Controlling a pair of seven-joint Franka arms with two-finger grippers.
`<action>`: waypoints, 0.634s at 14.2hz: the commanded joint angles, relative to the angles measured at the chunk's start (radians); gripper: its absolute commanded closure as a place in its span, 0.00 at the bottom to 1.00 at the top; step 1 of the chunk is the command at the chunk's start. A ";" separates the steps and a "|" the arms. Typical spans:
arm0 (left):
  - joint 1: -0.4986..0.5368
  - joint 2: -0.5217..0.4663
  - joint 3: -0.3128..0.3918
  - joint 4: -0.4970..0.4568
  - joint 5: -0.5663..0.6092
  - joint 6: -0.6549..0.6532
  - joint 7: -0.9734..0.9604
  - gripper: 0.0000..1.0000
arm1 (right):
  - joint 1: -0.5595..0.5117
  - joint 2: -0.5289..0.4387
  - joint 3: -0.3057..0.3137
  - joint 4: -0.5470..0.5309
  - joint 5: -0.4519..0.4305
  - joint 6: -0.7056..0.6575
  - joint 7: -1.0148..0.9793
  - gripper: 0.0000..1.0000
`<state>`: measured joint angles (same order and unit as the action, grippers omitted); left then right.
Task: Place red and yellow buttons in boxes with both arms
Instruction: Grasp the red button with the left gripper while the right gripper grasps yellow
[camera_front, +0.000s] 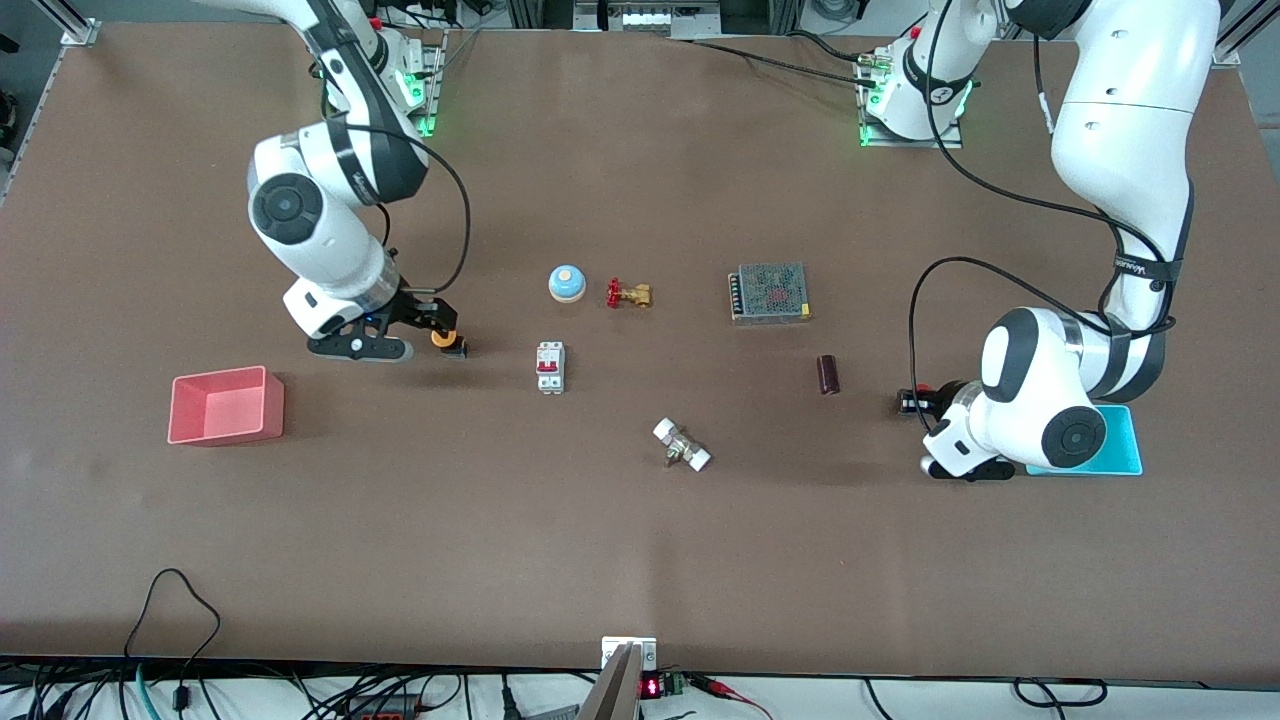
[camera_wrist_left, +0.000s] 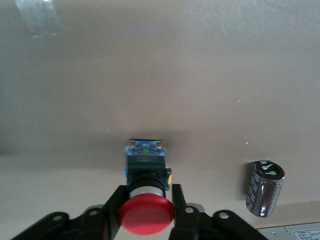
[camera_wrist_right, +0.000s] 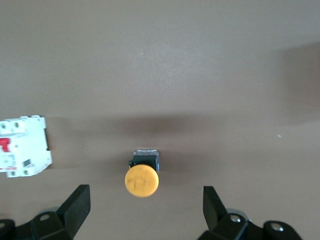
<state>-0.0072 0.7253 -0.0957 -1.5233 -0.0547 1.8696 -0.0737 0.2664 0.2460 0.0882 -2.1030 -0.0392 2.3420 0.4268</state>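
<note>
Red button (camera_wrist_left: 146, 215), pinched at its collar by the left gripper (camera_wrist_left: 146, 212) beside the cyan box (camera_front: 1120, 440), looks light and rigid; yellow button (camera_wrist_right: 141, 180) sits ungrasped between the right gripper's (camera_wrist_right: 145, 207) spread fingers near the pink box (camera_front: 225, 404).

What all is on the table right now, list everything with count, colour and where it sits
yellow button: 1, yellow-orange cap, between right pincer's open fingers
red button: 1, red cap, gripped by left pincer
pink box: 1, pink-red, right arm's end
blue box: 1, cyan, under left arm
breaker: 1, white, mid-table
bell: 1, blue
valve: 1, brass, red handle, beside bell
mesh block: 1, grey
capacitor: 1, dark
white fitting: 1
right pincer: black
left pincer: black
</note>
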 joint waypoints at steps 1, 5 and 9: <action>0.007 -0.015 0.004 0.005 -0.017 0.002 0.003 0.88 | -0.003 0.055 0.010 0.029 -0.034 0.026 0.007 0.00; 0.054 -0.075 0.022 0.046 -0.014 -0.044 -0.001 0.95 | -0.001 0.105 0.016 0.021 -0.054 0.075 0.013 0.00; 0.153 -0.075 0.022 0.251 -0.008 -0.265 -0.012 0.98 | -0.001 0.134 0.022 0.018 -0.051 0.086 0.020 0.00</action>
<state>0.1011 0.6492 -0.0707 -1.3713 -0.0548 1.7022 -0.0752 0.2664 0.3608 0.1022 -2.0933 -0.0740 2.4181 0.4266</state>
